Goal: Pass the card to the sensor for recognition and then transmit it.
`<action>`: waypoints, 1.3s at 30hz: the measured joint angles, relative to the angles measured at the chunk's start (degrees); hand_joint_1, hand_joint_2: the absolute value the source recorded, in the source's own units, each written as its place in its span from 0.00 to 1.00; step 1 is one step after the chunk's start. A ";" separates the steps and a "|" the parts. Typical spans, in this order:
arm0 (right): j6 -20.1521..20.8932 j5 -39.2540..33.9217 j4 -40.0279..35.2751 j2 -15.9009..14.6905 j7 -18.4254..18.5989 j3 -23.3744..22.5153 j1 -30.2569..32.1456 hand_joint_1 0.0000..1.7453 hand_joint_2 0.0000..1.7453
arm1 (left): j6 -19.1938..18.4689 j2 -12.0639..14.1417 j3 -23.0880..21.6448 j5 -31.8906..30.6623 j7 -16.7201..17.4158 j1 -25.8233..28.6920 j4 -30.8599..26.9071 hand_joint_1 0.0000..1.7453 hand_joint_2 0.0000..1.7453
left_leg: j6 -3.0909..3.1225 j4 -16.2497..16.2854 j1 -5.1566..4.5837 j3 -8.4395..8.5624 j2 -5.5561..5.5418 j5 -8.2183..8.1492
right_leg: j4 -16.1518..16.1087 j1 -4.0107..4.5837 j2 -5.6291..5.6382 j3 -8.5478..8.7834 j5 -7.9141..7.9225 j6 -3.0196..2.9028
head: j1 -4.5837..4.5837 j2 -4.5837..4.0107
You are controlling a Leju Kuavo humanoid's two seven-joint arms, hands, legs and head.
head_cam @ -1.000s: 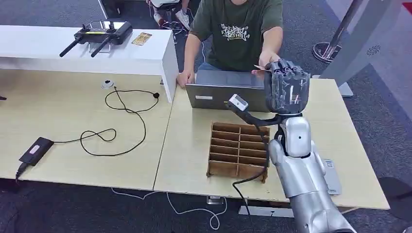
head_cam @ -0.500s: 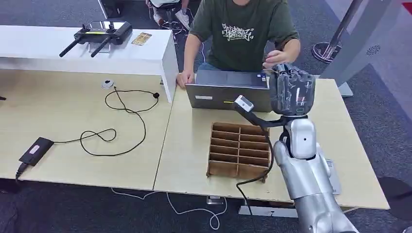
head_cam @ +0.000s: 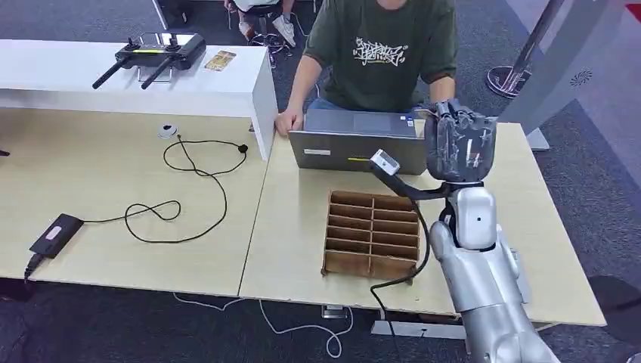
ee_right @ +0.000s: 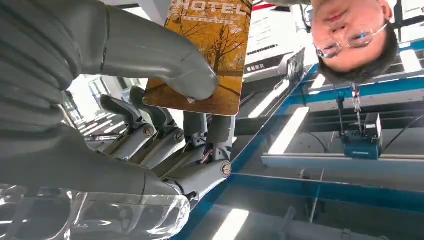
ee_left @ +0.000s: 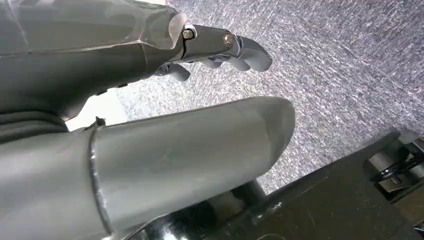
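The hotel key card, printed with orange autumn trees, is pinched between the thumb and fingers of the right hand, which is raised over the far edge of the table, just past the laptop and in front of the seated person. No sensor can be picked out, so I judge the scan and the handover both remain. The left hand hangs over carpet, fingers loosely apart, holding nothing. A wooden divider tray sits nearer to me and to the left of the right hand.
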 joint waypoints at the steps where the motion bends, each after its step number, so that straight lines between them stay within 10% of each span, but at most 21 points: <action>1: -0.02 -0.37 -0.13 -0.04 0.02 -0.09 0.06 1.00 1.00 | -0.24 0.00 -0.02 -0.02 0.02 -0.01 0.00 0.00 0.00 | 0.00 0.00 0.00 0.00 0.00 0.00 | 0.00 0.00 0.00 0.00 0.00 0.00 | 0.00 0.00; 19: 6.53 -28.34 -4.04 -0.04 -5.40 -6.64 1.01 1.00 1.00 | -1.57 0.00 0.00 -0.55 1.27 -0.09 0.00 0.00 0.00 | 0.00 0.00 0.00 -0.01 0.00 0.00 | 0.00 0.00 0.00 0.00 0.00 0.00 | 0.00 0.00; 39: 12.74 -43.12 -4.59 -0.04 -6.27 -10.43 1.13 1.00 1.00 | -2.67 0.28 0.00 -0.87 2.23 -0.28 -0.13 0.00 0.00 | 0.00 0.00 0.00 -0.01 -0.01 0.00 | 0.00 0.00 -0.01 0.00 0.00 0.00 | 0.00 0.00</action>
